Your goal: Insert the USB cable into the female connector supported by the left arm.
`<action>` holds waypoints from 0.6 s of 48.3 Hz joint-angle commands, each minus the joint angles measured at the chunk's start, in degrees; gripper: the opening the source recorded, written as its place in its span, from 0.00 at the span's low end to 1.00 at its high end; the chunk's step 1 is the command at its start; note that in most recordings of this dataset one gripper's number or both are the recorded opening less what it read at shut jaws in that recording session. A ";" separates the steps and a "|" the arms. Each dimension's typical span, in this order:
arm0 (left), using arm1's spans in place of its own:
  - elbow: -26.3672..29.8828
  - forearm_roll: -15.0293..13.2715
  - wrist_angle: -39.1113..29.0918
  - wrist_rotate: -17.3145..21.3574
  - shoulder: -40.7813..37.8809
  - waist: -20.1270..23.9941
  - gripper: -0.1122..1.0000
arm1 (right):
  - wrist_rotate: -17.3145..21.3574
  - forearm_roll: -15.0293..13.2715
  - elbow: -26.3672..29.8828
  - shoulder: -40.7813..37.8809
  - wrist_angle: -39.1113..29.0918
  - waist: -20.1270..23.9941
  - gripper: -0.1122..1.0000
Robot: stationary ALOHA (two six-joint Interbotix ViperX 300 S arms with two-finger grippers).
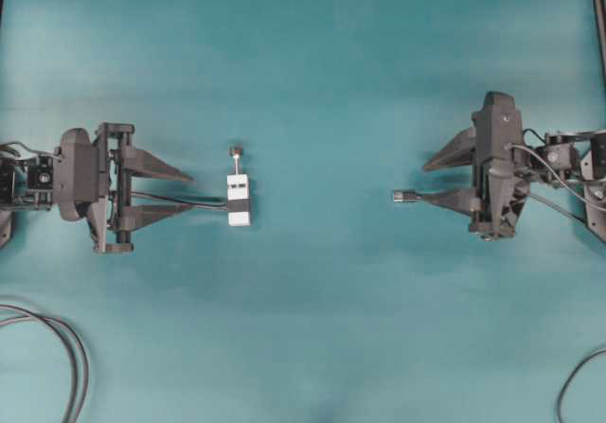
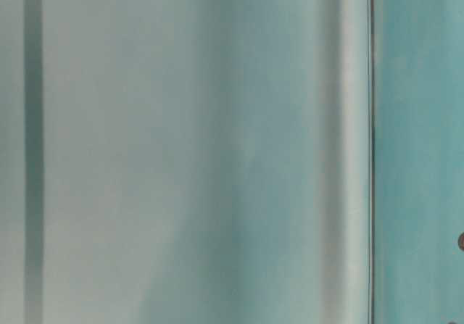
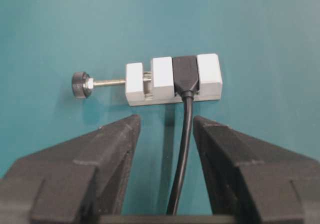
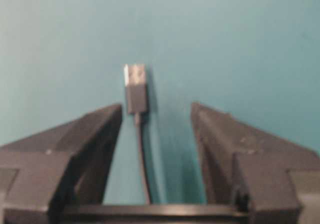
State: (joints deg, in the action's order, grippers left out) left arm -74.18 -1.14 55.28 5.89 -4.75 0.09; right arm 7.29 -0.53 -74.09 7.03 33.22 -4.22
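Plainly, nothing is held: the left end effector [image 1: 187, 194] is spread wide astride the lead of the female connector [image 1: 239, 200], which lies on the tabletop [image 1: 322, 328]. The right end effector [image 1: 431, 181] gapes likewise, with the USB cable [image 1: 405, 196] resting beside its lower finger, well apart from the connector, seemingly staged for pickup.

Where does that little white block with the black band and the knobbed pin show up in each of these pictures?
Overhead: the small white rectangular block lies left of centre, just beyond the left pincer.
Table-level: not in it; only blurred teal and grey.
Left wrist: upper centre, past the two black fingers.
Right wrist: not in it; only the dark plug with a silvery tip.
Shared landmark: its thin dark cable, running back between the left pincer's fingers.
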 commanded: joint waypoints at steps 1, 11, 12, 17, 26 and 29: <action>0.62 -0.18 1.32 0.00 -0.09 0.00 0.62 | 0.00 -0.09 1.05 -0.26 2.11 -0.18 0.62; 0.53 -0.26 1.41 -0.09 -0.09 0.18 0.62 | 0.44 -0.09 1.85 -1.05 2.37 -0.09 0.62; 0.53 -0.26 1.32 -0.09 -0.18 0.09 0.62 | 0.44 -0.09 1.85 -1.23 2.37 -0.09 0.62; 0.53 -1.41 0.88 -1.14 -0.09 0.35 0.63 | 0.88 -0.09 1.85 -2.11 2.46 -0.09 0.62; 0.62 -1.93 -0.88 -4.13 -0.18 0.70 0.79 | 2.20 -0.09 2.02 -3.78 2.55 0.70 0.62; 0.53 -1.85 -1.05 -4.31 -0.09 0.44 0.86 | 2.20 -0.09 2.37 -4.31 2.55 1.05 0.62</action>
State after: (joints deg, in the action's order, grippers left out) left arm -74.00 -2.72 54.32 2.55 -5.27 0.70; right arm 9.40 -0.53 -72.86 2.81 35.07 -3.60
